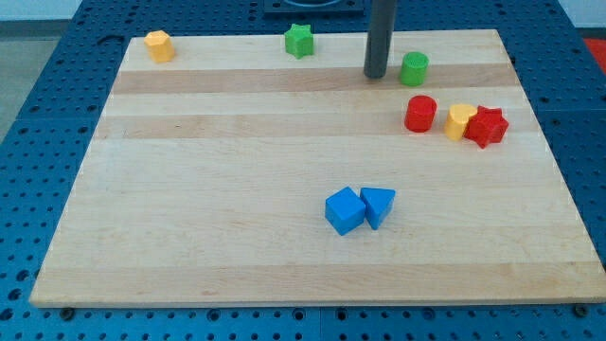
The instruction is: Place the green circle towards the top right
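eight blocks sit on the wooden board (237,189). far at the view's left, near the top edge, is a yellow block (159,45), well apart from everything. further right along the top sits a green star (299,41). lower down, past the middle, a blue cube (344,210) touches a blue triangle (378,206). my tip (376,74) rests on the board just left of the green circle (414,69), near it; it's a bare rod, so it holds nothing. below the circle is a red cylinder (420,114), then a yellow heart (460,120) pressed against a red star (488,126).
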